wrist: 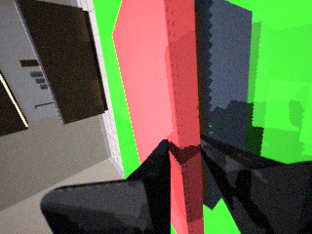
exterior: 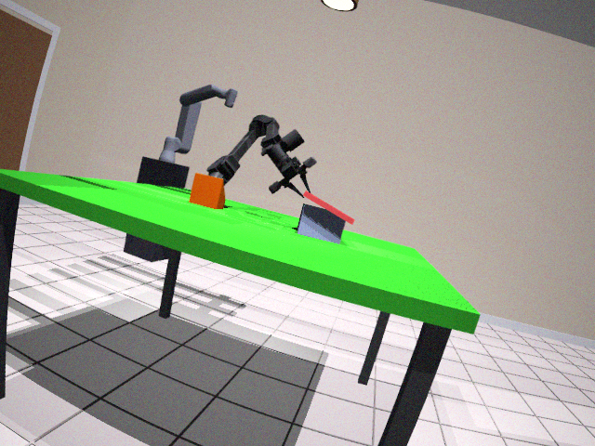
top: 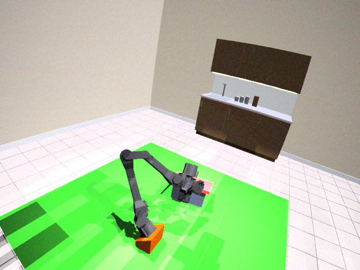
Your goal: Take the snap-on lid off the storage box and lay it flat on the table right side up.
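The red lid (top: 208, 185) (exterior: 331, 209) (wrist: 141, 73) is tilted over the blue-grey storage box (top: 198, 199) (exterior: 319, 224) (wrist: 231, 63). In the exterior view its edge nearer the arm is raised clear of the box rim, and its far edge is low, at or just past the box's far top edge. Whether it touches there I cannot tell. My gripper (exterior: 306, 194) (wrist: 182, 142) is shut on the lid's raised edge, one finger on each side. The box stands upright on the green table (top: 250, 220) (exterior: 384, 268). The arm hides part of lid and box in the top view.
An orange wedge-shaped block (top: 157, 237) (exterior: 206, 190) stands by my arm's base. In the exterior view a second, grey arm (exterior: 188, 124) stands on a dark pedestal (exterior: 162, 171) behind the table. The table's far edge lies beyond the lid.
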Controlling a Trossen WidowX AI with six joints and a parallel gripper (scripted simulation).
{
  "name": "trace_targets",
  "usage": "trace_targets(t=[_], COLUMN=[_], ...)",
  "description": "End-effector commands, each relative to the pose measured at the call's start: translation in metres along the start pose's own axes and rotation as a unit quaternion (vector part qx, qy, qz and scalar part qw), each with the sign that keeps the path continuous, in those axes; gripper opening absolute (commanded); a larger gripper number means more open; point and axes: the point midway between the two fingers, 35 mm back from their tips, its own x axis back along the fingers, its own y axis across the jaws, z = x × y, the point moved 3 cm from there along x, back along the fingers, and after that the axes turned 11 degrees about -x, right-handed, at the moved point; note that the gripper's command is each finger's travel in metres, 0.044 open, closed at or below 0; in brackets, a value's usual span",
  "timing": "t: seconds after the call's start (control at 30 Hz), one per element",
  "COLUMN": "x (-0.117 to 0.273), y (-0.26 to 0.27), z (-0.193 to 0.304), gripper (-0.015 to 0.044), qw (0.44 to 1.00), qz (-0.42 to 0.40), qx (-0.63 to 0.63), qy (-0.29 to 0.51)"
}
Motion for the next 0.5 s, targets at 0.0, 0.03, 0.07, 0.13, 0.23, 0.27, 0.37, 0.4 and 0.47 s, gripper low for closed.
trace_targets(t=[0.0, 0.03, 0.07, 0.13, 0.23, 0.27, 0.37, 0.4, 0.47], x=[0.003, 0.003, 0.004, 0.005, 0.006, 0.007, 0.008, 0.008, 0.009], y=[0.009, 0.01, 0.012, 0.014, 0.018, 0.019, 0.024, 0.025, 0.028], z=[0.002, 0.002, 0.002, 0.003, 0.004, 0.004, 0.005, 0.005, 0.006], gripper=[0.0, 0.0, 0.0, 0.0, 0.0, 0.0, 0.0, 0.0, 0.0], qw=[1.0, 1.0, 1.0, 1.0, 1.0, 1.0, 1.0, 1.0, 1.0], qz=[-0.003, -0.003, -0.003, -0.003, -0.003, -0.003, -0.003, -0.003, -0.003], qx=[0.005, 0.005, 0.005, 0.005, 0.005, 0.005, 0.006, 0.006, 0.006], qy=[0.001, 0.001, 0.001, 0.001, 0.001, 0.001, 0.001, 0.001, 0.001])
